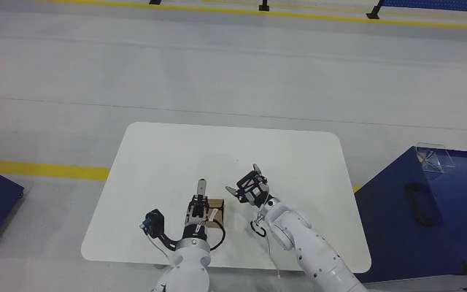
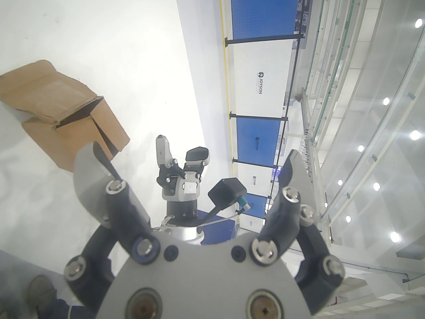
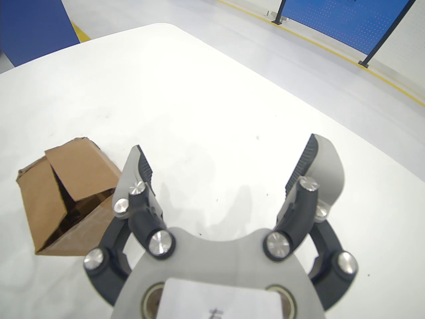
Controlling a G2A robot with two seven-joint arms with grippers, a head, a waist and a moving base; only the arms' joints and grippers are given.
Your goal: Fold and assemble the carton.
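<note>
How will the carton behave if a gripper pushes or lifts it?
The carton is probably light and would slide on the smooth table rather than tip, as it lies low. Its flaps gape unsealed, so pinching one wall would likely flex or collapse it.

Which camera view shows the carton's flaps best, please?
The right wrist view: the carton sits close, nearly whole, with the dark gap between its half-folded flaps plain. The left wrist view shows mostly its creased outer faces; the top view shows it small, without detail.
</note>
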